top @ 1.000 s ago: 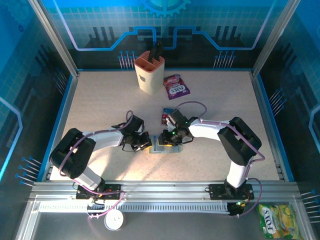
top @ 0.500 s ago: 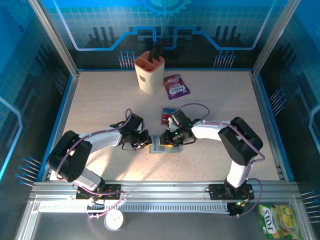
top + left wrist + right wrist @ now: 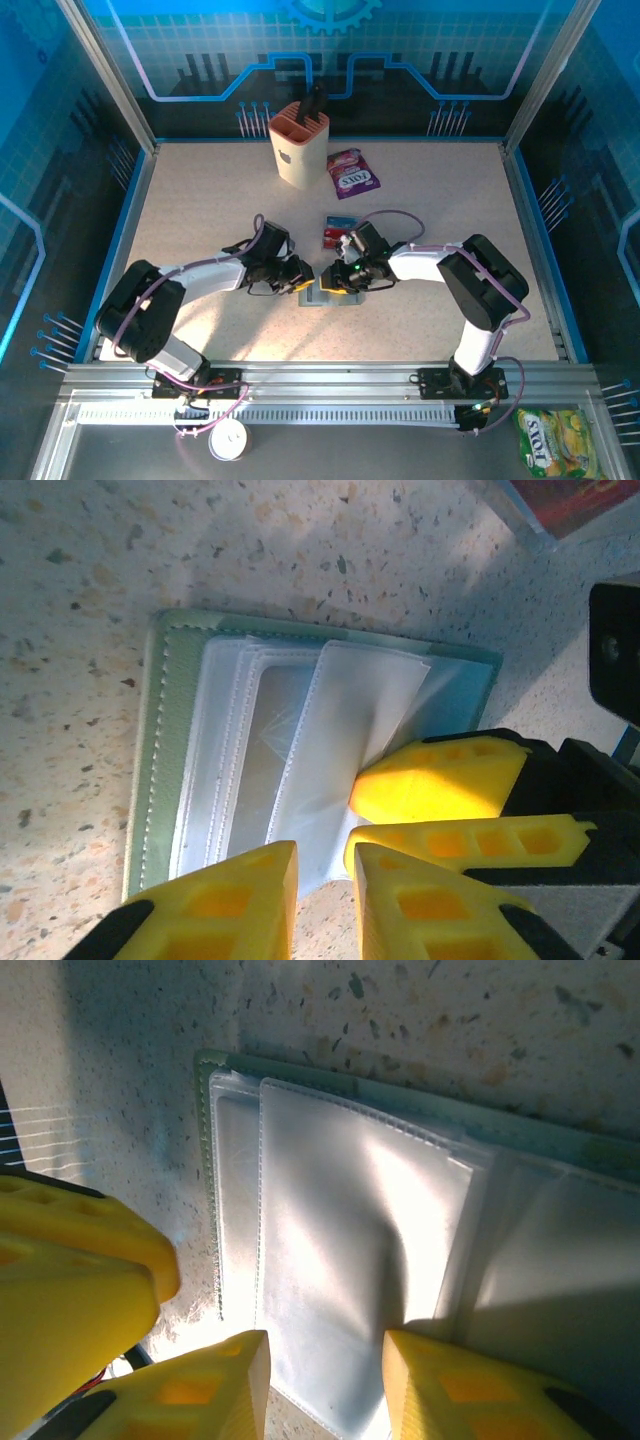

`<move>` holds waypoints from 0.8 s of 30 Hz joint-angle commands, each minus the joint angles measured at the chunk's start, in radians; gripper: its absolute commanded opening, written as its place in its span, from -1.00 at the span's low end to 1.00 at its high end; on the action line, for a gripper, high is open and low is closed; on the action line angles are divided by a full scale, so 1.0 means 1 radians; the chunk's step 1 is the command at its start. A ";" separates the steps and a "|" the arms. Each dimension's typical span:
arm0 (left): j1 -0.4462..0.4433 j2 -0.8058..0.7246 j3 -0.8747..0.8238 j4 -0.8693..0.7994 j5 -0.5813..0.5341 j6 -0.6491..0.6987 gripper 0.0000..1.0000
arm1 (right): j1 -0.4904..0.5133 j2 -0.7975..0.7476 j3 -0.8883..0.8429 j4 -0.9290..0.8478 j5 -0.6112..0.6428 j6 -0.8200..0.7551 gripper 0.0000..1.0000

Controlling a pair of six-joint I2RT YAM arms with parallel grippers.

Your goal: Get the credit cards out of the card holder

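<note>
The card holder (image 3: 332, 295) lies open on the table between both arms, a grey-green cover (image 3: 165, 730) with clear sleeves (image 3: 350, 1250) fanned over it. My left gripper (image 3: 325, 865) is at the holder's left edge, open by a narrow gap with nothing in it. From the other side my right gripper (image 3: 325, 1355) is open wider, its fingertips (image 3: 440, 780) straddling the top clear sleeve's edge. No card shows in the sleeves I see. A red and a blue credit card (image 3: 337, 232) lie on the table just beyond the holder.
A tall beige slotted cup (image 3: 298, 143) stands at the back, with a purple-and-white candy packet (image 3: 351, 172) to its right. A yellow-green packet (image 3: 555, 440) lies outside the frame at the near right. The two grippers almost touch over the holder.
My left gripper has slid right onto the holder's edge and its jaws have parted from shut to a narrow gap. The right gripper shifted slightly and stayed at the same width.
</note>
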 commanded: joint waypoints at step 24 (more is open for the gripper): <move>-0.018 0.094 -0.001 0.068 0.018 -0.039 -0.36 | -0.039 0.035 -0.079 0.099 -0.064 0.049 -0.27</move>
